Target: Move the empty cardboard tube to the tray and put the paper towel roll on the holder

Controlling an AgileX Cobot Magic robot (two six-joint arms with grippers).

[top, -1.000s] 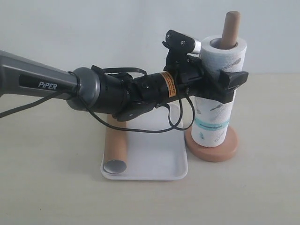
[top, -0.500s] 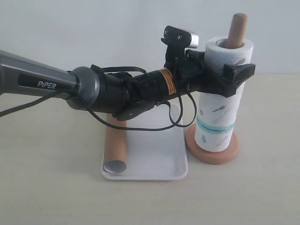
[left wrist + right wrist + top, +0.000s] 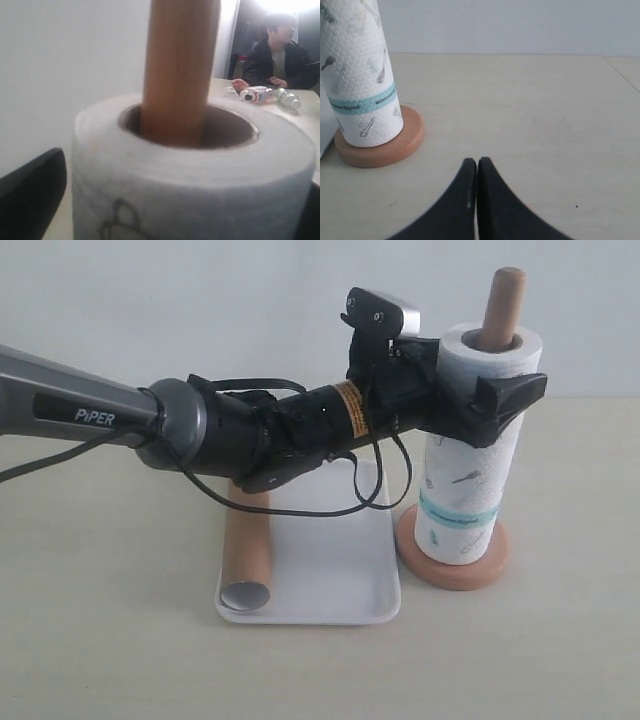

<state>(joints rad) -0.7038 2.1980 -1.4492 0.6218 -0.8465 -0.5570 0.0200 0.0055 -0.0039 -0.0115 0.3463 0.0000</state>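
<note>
Empty cardboard tube (image 3: 247, 545) in tray (image 3: 335, 575); paper towel roll (image 3: 462, 490) seated on holder (image 3: 468, 570). Left gripper (image 3: 487, 372) jaws spread astride roll top, apparently not clamping. Only withdrawal left.

A pale cream table (image 3: 110, 650) with a smooth matte top carries two things. The holder (image 3: 478, 570) stands upright on its round terracotta-pink base. The white tray (image 3: 330, 560) lies flat just beside that base, its rim close against it. Whether the two touch cannot be told.
</note>
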